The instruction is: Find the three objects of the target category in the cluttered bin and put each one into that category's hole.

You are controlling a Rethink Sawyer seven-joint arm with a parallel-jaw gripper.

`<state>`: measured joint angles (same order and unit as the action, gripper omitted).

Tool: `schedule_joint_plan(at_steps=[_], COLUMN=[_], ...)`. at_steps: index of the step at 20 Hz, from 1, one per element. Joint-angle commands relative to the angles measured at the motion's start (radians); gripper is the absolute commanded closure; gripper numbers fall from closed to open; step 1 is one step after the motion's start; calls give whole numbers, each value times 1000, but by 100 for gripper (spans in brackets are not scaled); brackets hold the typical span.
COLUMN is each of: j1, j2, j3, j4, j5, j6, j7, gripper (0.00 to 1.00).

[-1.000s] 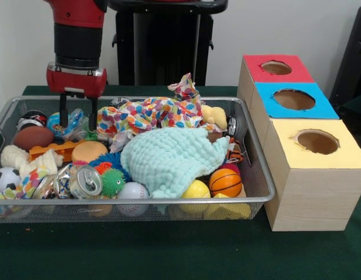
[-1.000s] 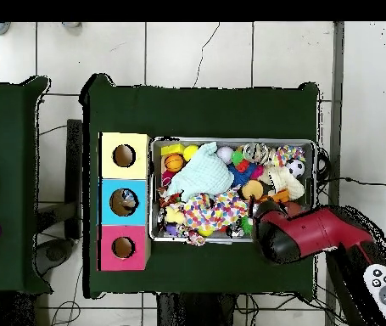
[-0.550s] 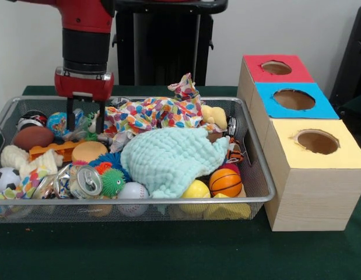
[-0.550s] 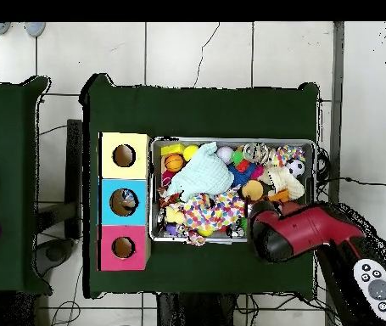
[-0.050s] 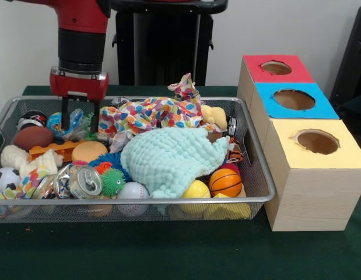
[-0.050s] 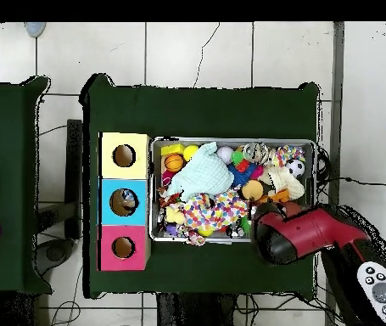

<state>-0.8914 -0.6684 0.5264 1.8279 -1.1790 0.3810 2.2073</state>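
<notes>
Bin [image 5: 259, 195] of wire mesh sits on the green table [image 5: 168, 251], crammed with odds and ends, and as far as can be judged the sorting has barely begun: which category is wanted cannot be told, and the clutter looks unthinned. Along its near edge lie a small soccer ball [image 5: 4, 178], a dented metal can [image 5: 85, 181] on its side, a spiky green rubber ball [image 5: 112, 181], a white baseball [image 5: 132, 191], a smooth yellow ball [image 5: 196, 189] and a pebbled orange mini basketball [image 5: 225, 182]. Behind these a mint cloth [image 5: 168, 157] with a bubbly, quilted weave is heaped in the middle, hiding whatever is under it. Farther back a thin patterned cloth [image 5: 154, 114] in many colours is bunched against the far wall, and a brown football [image 5: 33, 137] lies at the far left.

Gripper [image 5: 79, 121] hangs over the bin's far-left corner, its two black fingers spread apart and dipped among the toys there, seemingly to either side of a blue-and-clear crinkly thing; nothing looks pinched.

Right of the bin, just beside it, stands a row of three wooden boxes [image 5: 311, 192] with round holes on top: yellow nearest, blue in the middle, red farthest. In the overhead view something seems to lie in the blue hole [image 6: 123, 202]; what it is cannot be made out.
</notes>
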Motion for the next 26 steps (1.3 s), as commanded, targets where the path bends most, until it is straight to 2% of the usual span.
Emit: schedule_joint_plan(at_steps=[1, 5, 16, 26], j1=[-45, -43, 44, 86], j2=[-14, -26, -5, 9], j3=[3, -13, -100, -146], j4=[23, 51, 56, 51], j5=[-25, -48, -145, -166], j6=[83, 63, 1, -31], j7=[-352, -311, -138, -81], gripper=[0, 0, 0, 0])
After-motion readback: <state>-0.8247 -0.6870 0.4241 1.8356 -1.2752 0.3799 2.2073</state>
